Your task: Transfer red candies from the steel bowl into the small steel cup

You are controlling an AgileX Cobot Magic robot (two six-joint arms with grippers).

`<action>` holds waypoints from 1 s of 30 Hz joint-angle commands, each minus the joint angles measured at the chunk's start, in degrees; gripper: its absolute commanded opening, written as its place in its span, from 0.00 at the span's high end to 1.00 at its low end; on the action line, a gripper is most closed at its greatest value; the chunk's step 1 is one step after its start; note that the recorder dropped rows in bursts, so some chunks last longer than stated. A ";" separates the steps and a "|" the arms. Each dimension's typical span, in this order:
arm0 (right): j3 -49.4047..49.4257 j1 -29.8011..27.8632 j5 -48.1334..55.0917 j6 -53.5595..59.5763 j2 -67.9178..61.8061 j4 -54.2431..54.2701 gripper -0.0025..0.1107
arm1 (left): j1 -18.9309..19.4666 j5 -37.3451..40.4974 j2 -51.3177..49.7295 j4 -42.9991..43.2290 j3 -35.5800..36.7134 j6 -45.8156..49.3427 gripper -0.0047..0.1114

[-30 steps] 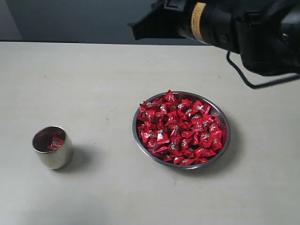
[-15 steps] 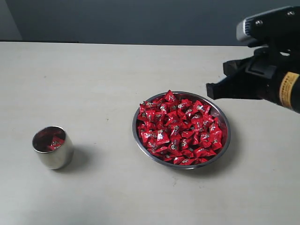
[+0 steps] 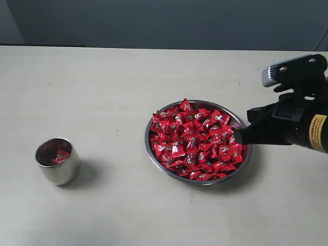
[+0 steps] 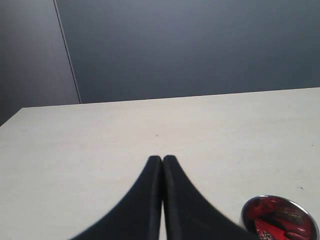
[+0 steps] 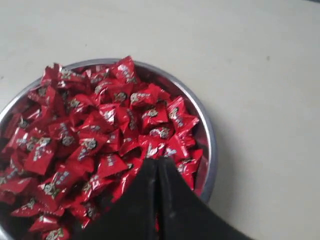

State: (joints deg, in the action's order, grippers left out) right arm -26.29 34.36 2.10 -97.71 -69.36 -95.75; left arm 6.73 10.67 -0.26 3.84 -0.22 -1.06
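Note:
The steel bowl point(image 3: 147, 144) sits right of the table's middle, heaped with red candies point(image 3: 195, 141). My right gripper point(image 3: 239, 136) hangs shut just above the candies at the bowl's right edge. In the right wrist view its black fingertips point(image 5: 157, 161) are pressed together over the candies point(image 5: 100, 125), close to the bowl's rim point(image 5: 207, 135), with nothing showing between them. The small steel cup point(image 3: 57, 161) stands upright at the left with a few red candies inside. My left gripper point(image 4: 162, 158) is shut and empty above bare table, with the cup point(image 4: 280, 217) beside it.
The pale table point(image 3: 102, 92) runs back to a dark wall. My right arm's black body with a yellow label point(image 3: 307, 128) hangs over the table right of the bowl. The left arm is out of the exterior view.
My right arm swung from the top of the view over to the right, then came down. Its shut tip now hangs at the bowl's right edge. Bowl and cup have not moved.

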 commanded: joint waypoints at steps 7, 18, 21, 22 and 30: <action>-7.36 -0.40 -6.05 0.73 -12.02 -4.19 0.98 | 0.03 -0.36 0.26 0.06 0.22 -0.07 0.96; -19.42 -3.10 -22.05 1.96 -26.73 -4.19 0.98 | 0.03 -0.36 0.26 0.06 0.22 -0.07 0.96; -20.57 -7.09 -28.24 2.24 -28.16 -4.19 0.98 | 0.03 -0.36 0.26 0.06 0.22 -0.07 0.96; -20.68 -8.00 -29.00 2.24 -28.16 -4.19 0.98 | 0.03 -0.36 0.26 0.06 0.22 -0.07 0.96; -20.82 -9.69 -34.39 5.14 -29.65 -1.92 0.98 | 0.03 -0.36 0.26 0.06 0.22 -0.07 0.96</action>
State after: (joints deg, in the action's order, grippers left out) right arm -46.81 24.98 -29.52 -94.56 -97.74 -99.53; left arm 6.73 10.67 -0.26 3.84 -0.22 -1.06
